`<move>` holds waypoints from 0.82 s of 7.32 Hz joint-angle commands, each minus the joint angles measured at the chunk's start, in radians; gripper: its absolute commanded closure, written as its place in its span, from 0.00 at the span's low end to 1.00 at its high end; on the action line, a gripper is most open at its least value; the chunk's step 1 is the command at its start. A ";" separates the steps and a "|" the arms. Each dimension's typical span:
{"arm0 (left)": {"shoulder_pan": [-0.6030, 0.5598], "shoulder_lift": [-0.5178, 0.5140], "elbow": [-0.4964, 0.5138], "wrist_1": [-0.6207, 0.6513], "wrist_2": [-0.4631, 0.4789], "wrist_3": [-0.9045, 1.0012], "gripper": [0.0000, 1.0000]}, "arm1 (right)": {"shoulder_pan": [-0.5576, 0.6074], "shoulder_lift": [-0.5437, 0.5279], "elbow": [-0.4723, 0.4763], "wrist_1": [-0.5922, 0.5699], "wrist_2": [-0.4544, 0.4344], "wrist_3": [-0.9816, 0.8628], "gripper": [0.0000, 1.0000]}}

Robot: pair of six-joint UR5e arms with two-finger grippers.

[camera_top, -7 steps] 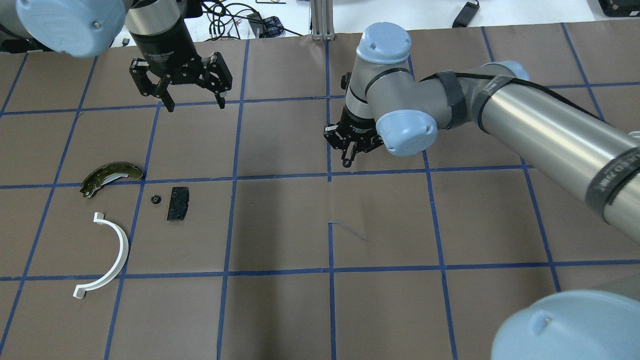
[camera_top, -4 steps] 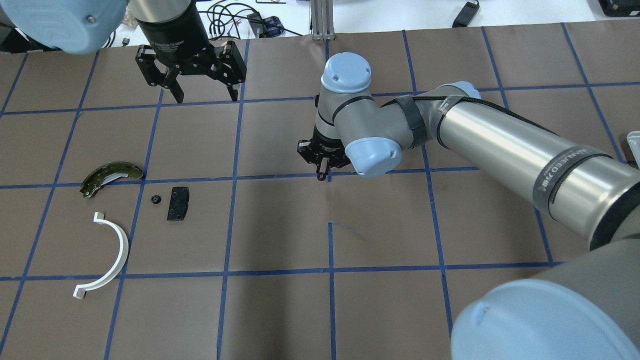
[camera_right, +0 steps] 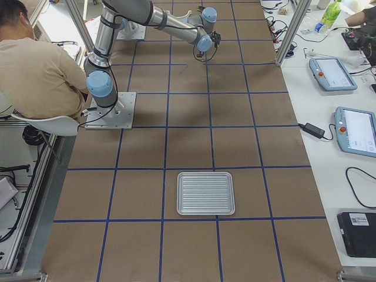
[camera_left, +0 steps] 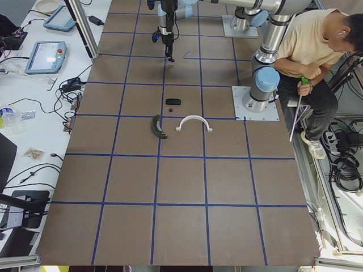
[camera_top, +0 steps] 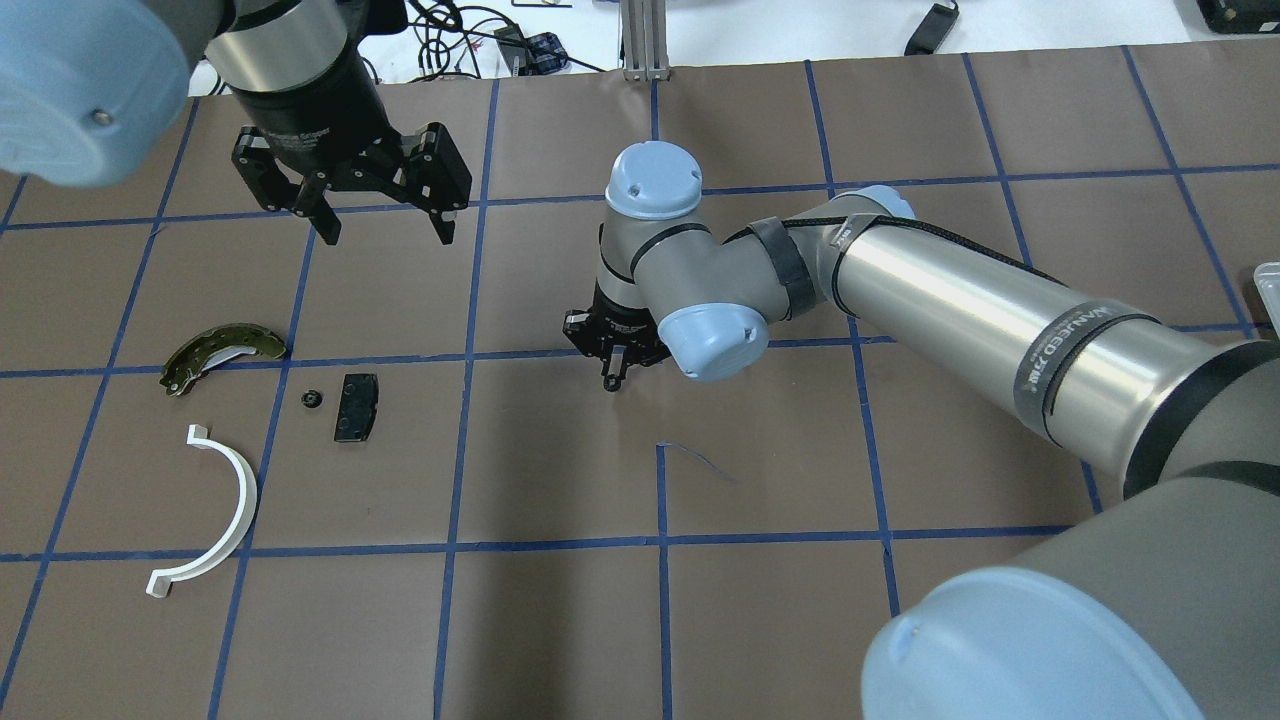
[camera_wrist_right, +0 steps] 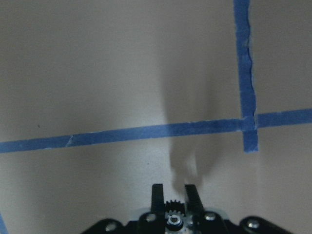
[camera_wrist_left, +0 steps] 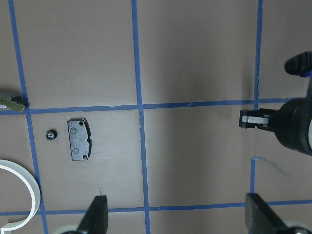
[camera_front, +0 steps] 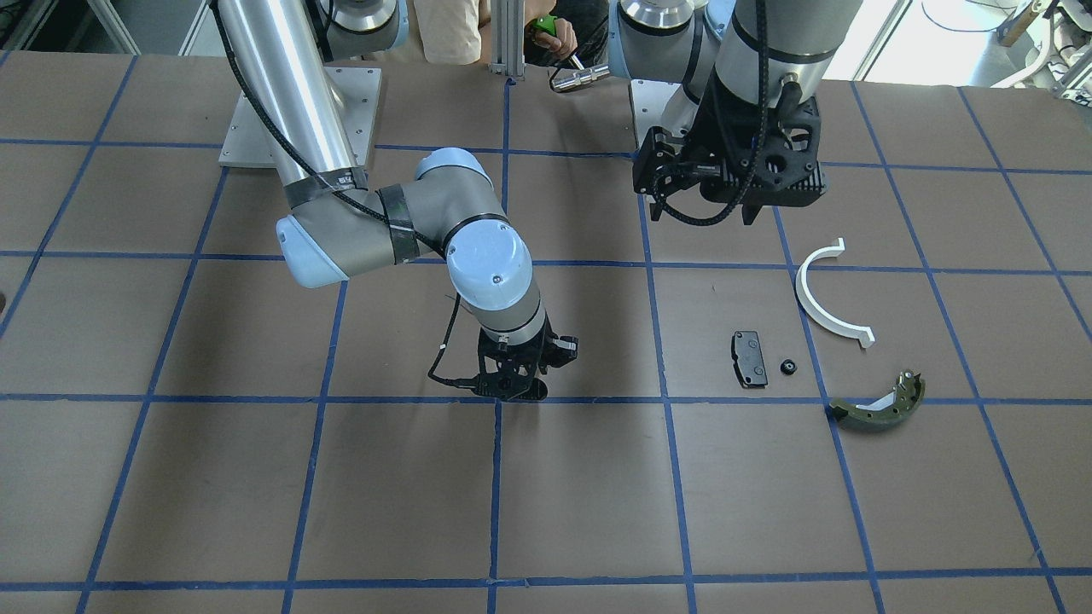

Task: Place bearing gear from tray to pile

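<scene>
A two-arm robot is working over a brown table [camera_top: 560,620] crossed by blue tape lines [camera_top: 660,541]. The right gripper [camera_top: 612,380] is hanging low over the middle of the table, its two fingers pinching a small toothed bearing gear [camera_wrist_right: 171,208]. The right wrist view is showing the gear's teeth just between the fingertips. The pile [camera_front: 749,358] is lying well apart from it, on the robot's left: a black pad [camera_top: 355,407], a tiny black round part [camera_top: 311,399] just beside the pad, an olive brake shoe [camera_top: 222,350] and a white half-ring [camera_top: 245,500]. The left gripper [camera_top: 387,238] is hovering above the table beyond the pile, its fingers spread wide and holding nothing. The tray [camera_right: 205,193] is sitting far off toward the robot's right end. The step in hand seems to be setting the gear down on the middle of the table. To do it well, the right arm would need to keep clear of the parts on the robot's left. It should keep its pinch firm, since the gear is small, and stay clear of the left gripper. It should then come down on bare table below it and open only when the gear is almost touching, so that it is not rolling away.
</scene>
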 commanded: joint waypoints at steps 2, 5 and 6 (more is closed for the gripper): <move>0.027 0.038 -0.043 0.044 0.000 0.016 0.00 | -0.007 -0.011 -0.003 0.001 0.002 -0.010 0.00; 0.037 0.015 -0.040 0.115 -0.009 0.024 0.00 | -0.167 -0.121 0.000 0.084 -0.013 -0.187 0.00; 0.037 0.015 -0.040 0.112 -0.010 0.024 0.00 | -0.246 -0.185 0.000 0.154 -0.016 -0.299 0.00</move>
